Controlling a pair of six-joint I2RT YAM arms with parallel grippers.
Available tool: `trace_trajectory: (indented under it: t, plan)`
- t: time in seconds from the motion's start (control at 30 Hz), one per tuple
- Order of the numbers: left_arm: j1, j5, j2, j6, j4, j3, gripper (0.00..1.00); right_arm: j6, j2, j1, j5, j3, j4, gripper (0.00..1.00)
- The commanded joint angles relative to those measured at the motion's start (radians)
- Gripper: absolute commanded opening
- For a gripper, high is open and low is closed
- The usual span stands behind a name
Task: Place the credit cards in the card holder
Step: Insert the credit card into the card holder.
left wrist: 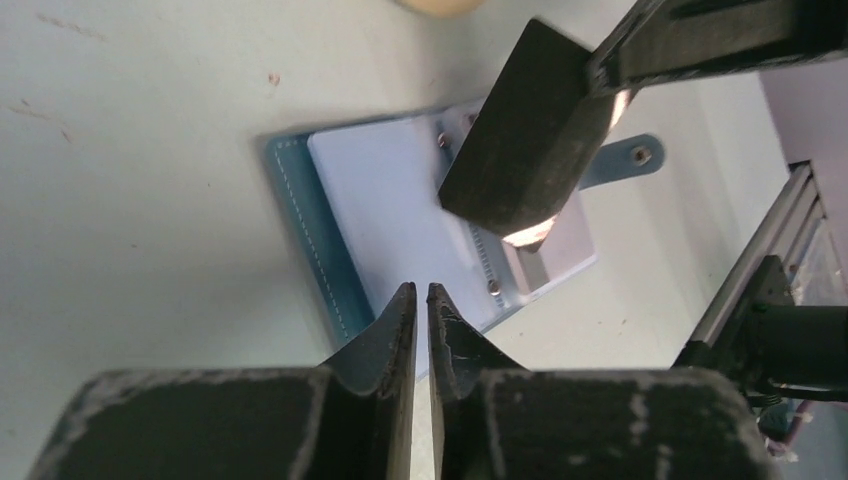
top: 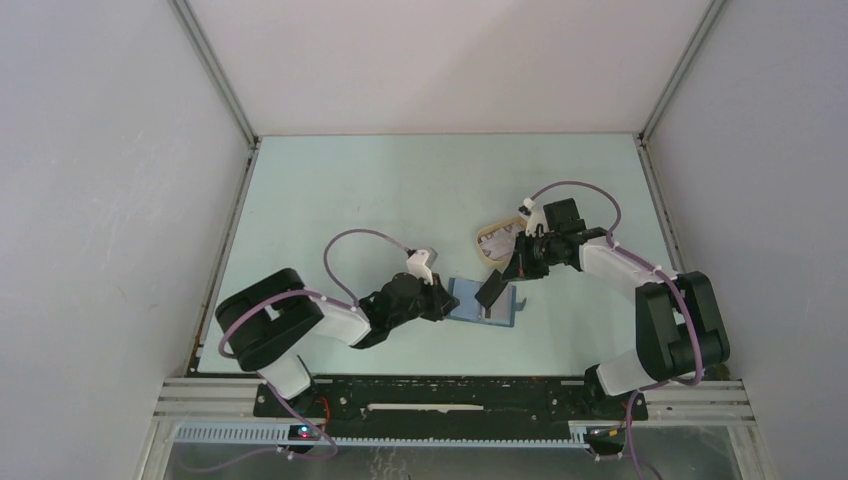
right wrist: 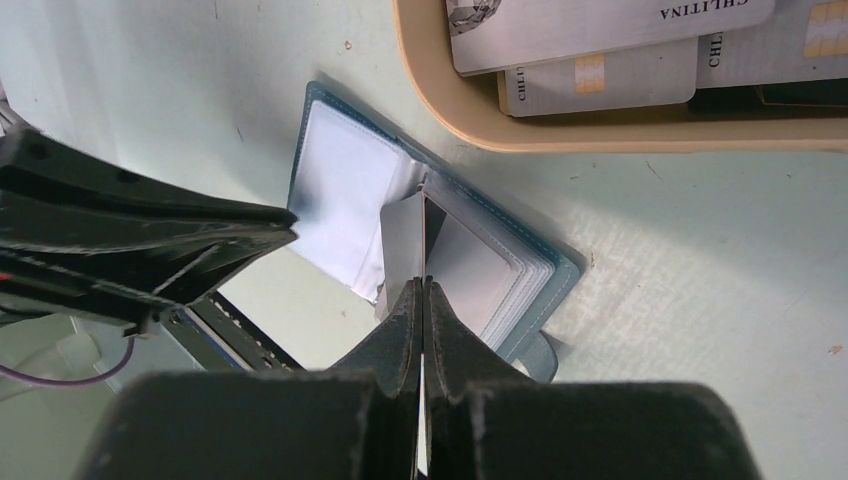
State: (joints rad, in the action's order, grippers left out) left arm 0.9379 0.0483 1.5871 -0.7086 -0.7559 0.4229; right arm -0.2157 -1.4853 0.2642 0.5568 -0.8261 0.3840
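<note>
Two arms meet over the card holder (top: 468, 302), which lies open on the table (top: 400, 190), just in front of the beige tray (top: 487, 240). We see its teal cover and pale inner pockets (left wrist: 370, 190) facing up, and the snap strap (left wrist: 625, 158) sticking out on the right side.

Left gripper (top: 443, 298) is at the holder's left edge. In its wrist view the jaws (left wrist: 421, 290) are almost pressed together, with only a thin slit, and the tips sit on the holder's edge. We cannot tell if it actually grips anything.

Right gripper (top: 495, 290) reaches in from the tray side. Its jaws (right wrist: 421, 285) are pressed together, pinching a credit card (right wrist: 400, 245) edge-on. The card stands tilted over the right-hand pockets (right wrist: 480, 270) and touches them.

More cards (right wrist: 600, 75) lie overlapping in the tray (right wrist: 440, 110), whitish-grey with gold chips and dark print. The tray is near the holder but not touching it.
</note>
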Motion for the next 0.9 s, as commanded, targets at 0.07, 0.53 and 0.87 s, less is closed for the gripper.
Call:
trace_trajectory:
  t: [0.07,0.53,0.87]
  plan:
    - [0.006,-0.031,0.097,-0.096,-0.022,0.056,0.10,-0.010,-0.004,0.007,-0.023,-0.033,-0.002,0.00]
    - [0.006,0.053,0.102,-0.167,0.035,0.036,0.07,-0.011,-0.033,0.012,-0.004,-0.033,0.012,0.00]
    - [0.007,0.039,0.088,-0.153,-0.014,0.017,0.09,0.018,-0.060,0.031,0.029,-0.034,0.014,0.00]
